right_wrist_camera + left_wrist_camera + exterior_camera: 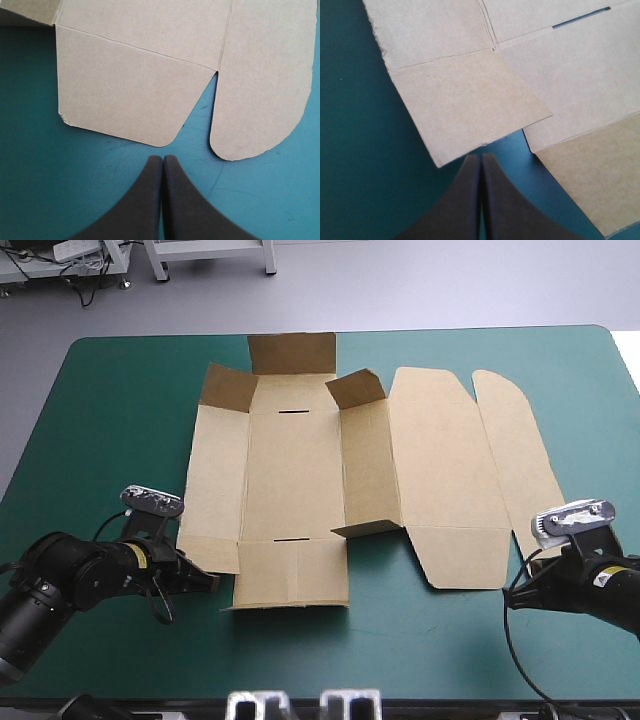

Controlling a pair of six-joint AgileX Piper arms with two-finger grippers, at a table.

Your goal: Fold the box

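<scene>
High view had the box (295, 470) opened out at the middle of the teal-green bench (100, 420), reaching toward its far edge. It was mostly a flat brown sheet. The far wall (292, 352) stood up, with two far corner tabs (228, 388) raised beside it. One near tab (365, 528) was lifted at the base panel's right crease. The lid panel (440, 470) and rounded tuck flap (515, 455) lay flat toward the right. Two slots were cut in the base; creases looked clean, no tears seen.

Left gripper (481, 159) had its fingers pressed together to a point and held nothing. Its tip was just short of the near-left corner flap (470, 105), apart from the board. Right gripper (163, 159) was likewise pinched together and empty, just off the notch between the lid corner and the tuck flap, not touching.

Judgement: both hovered well above the bench at the near corners, likely staged to slide a closed tip under a flat edge. The board lay flush on the cover and gave no lip to pinch. Folding looked barely begun, with the side walls not yet raised.
</scene>
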